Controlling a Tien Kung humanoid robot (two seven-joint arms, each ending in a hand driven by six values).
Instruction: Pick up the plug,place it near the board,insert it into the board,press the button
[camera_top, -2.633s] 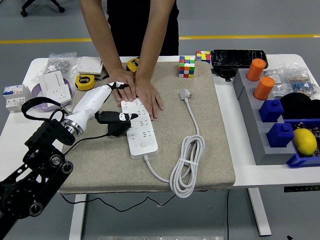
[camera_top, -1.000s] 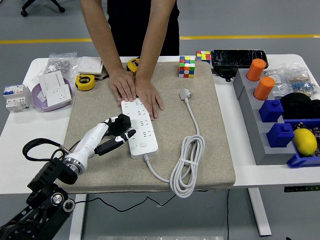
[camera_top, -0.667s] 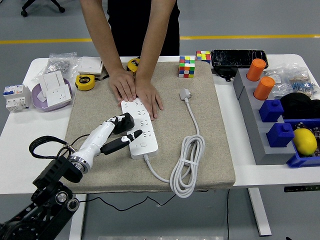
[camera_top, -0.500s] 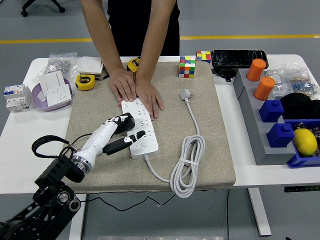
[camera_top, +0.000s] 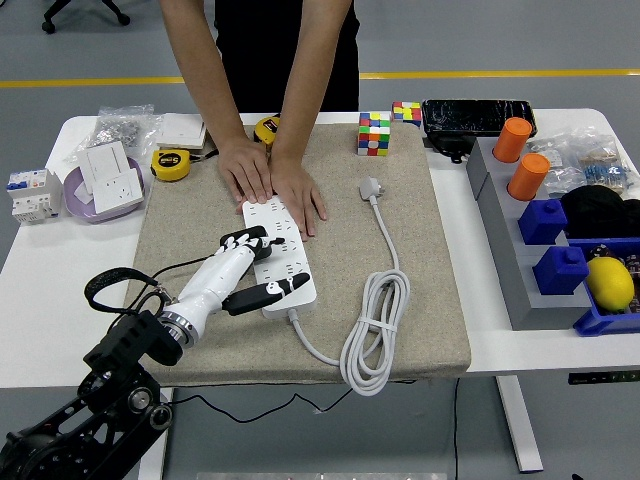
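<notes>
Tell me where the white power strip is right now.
In the head view, the white power strip lies mid-mat, its far end under the person's hands, the robot's left hand on its near left edge.

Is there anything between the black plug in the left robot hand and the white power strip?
Nothing visible stands between them. The left robot hand holds the black plug right at the power strip. The person's hands press only its far end.

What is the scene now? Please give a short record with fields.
surface: beige mat on white table
power strip: lies on mat, coiled white cable beside it
left hand: over strip's near end, thumb on its near part
black plug: at strip's left edge, under left hand
person's hands: pressing strip's far end flat
right hand: not in view
</notes>
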